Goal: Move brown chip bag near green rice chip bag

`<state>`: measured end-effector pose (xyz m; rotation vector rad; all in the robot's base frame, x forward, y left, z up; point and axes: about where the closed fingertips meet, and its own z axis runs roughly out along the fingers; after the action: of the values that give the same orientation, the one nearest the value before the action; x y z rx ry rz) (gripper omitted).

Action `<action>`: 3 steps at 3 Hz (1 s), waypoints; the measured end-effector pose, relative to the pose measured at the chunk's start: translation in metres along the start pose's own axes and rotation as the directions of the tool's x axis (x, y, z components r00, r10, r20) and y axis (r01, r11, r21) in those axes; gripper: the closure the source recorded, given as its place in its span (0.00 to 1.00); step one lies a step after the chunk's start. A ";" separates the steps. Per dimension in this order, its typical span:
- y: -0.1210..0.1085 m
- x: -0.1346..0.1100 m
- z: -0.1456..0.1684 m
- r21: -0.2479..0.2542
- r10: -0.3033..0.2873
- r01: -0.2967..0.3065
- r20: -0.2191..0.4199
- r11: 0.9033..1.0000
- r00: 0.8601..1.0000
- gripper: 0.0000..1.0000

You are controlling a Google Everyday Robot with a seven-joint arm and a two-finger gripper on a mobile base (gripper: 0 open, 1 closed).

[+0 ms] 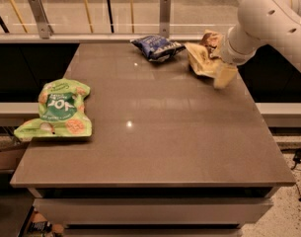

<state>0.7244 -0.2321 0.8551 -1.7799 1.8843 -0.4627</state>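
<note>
A dark blue bag [157,47] lies at the far edge of the brown table [155,147], left of the gripper [216,58]. A metal-posted railing [164,14] runs behind

White jointed arm [268,14] reaches in from upper right, wrist angled down-left, pale cream claw [223,77] pointing down over far right of the brown counter [155,142].

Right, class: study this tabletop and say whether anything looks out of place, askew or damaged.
The green rice chip bag is crumpled and hangs over the left edge of the table. At the far right, the brown chip bag is crumpled and tilted against the gripper. Nothing looks spilled.
</note>
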 end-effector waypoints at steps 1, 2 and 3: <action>0.000 0.000 -0.001 0.000 0.000 0.000 0.000 1.000 1.000 0.64; 0.001 -0.001 0.001 -0.004 -0.001 0.001 0.000 1.000 1.000 0.87; 0.002 -0.001 0.003 -0.007 -0.002 0.002 0.001 1.000 1.000 1.00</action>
<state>0.7248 -0.2304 0.8516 -1.7862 1.8862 -0.4565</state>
